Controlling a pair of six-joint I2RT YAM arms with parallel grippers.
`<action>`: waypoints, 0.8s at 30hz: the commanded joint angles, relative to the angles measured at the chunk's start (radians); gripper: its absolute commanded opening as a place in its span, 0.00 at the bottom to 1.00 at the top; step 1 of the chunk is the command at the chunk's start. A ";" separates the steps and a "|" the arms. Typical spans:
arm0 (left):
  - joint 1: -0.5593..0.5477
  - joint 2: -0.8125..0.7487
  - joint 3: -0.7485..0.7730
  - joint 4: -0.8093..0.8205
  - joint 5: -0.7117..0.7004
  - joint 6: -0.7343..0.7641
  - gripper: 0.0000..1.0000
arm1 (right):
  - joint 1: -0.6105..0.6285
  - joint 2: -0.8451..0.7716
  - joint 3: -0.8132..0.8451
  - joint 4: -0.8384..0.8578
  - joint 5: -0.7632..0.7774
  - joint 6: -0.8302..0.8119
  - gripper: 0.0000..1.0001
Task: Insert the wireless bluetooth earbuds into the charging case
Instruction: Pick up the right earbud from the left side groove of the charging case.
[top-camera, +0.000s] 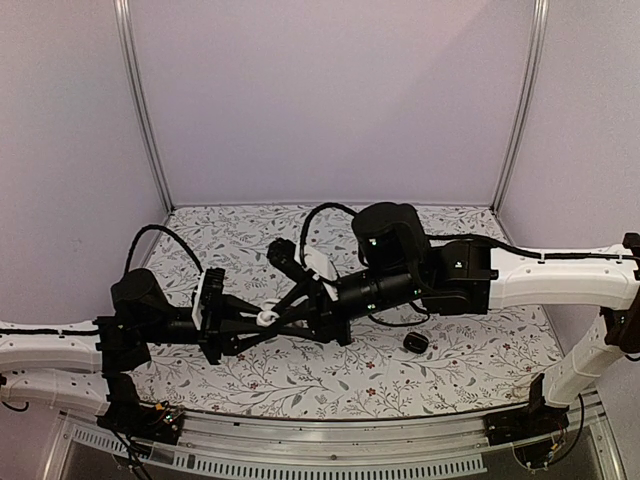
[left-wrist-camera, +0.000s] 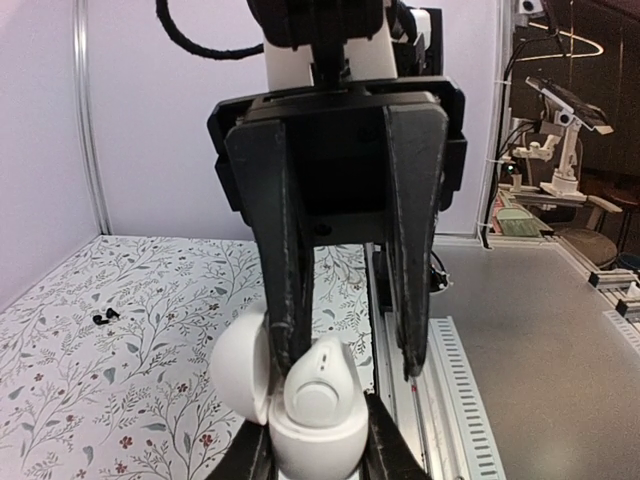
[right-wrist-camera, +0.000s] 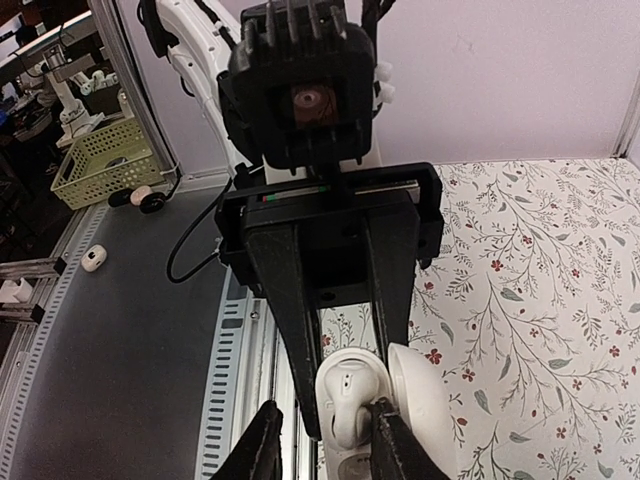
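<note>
Earbuds (left-wrist-camera: 105, 316) lie on floral tabletop (left-wrist-camera: 150, 400); left claw (left-wrist-camera: 318, 458) grips white case (left-wrist-camera: 300, 400), right claw (left-wrist-camera: 350, 368) seemingly open.

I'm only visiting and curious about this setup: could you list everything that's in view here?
white case: one, white, lid open, held up mid-table
earbuds: two, tiny and dark, on the cloth away from the white case
black rounded case: one, black, on the cloth on the right arm's side
tablecloth: one, pale with leaf and flower print, covering the table
basket: one, yellow-green, off the table
left arm and right arm: two, white and black, meeting mid-table
left pincer: one, black, shut on the white case
right pincer: one, black, open, one finger between lid and body
</note>
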 joint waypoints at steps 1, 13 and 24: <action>-0.003 0.010 0.027 0.047 0.033 0.011 0.00 | -0.015 0.004 0.024 0.033 0.025 0.017 0.30; -0.005 0.016 0.030 0.036 0.026 0.015 0.00 | -0.015 0.013 0.034 0.026 0.077 0.028 0.18; -0.005 0.021 0.036 0.025 0.023 0.018 0.00 | -0.015 0.036 0.060 0.006 0.074 0.031 0.11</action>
